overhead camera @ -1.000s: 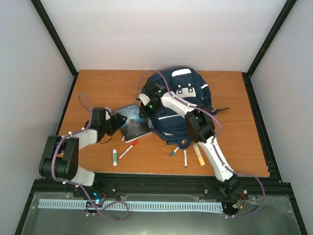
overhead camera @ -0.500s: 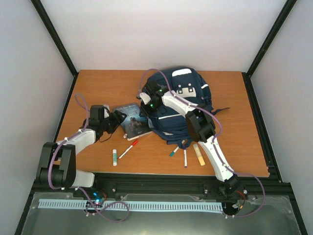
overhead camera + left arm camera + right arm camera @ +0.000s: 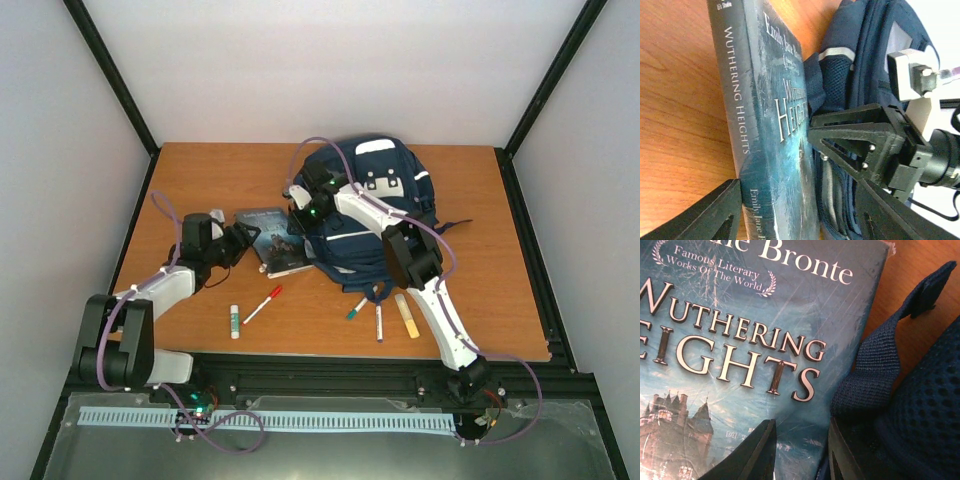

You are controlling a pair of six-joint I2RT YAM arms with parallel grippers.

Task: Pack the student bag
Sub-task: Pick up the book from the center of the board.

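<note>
Top external view: the left claw [image 3: 243, 242] stands wide astride a Wuthering Heights paperback [image 3: 272, 242] on the counter [image 3: 210, 175] — the right claw [image 3: 297, 222], jaws narrow and empty, hovers where the book meets the student bag [image 3: 385, 190], lying far-centre.

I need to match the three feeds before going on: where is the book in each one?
Top external: the book lies left of centre on the table, beside the backpack's left edge.
Left wrist: the book runs down the middle, spine on its left, backpack to its right.
Right wrist: the book's cover fills the left and top, backpack mesh at lower right.
Shared landmark: the navy backpack, next to the book in every view.
</note>
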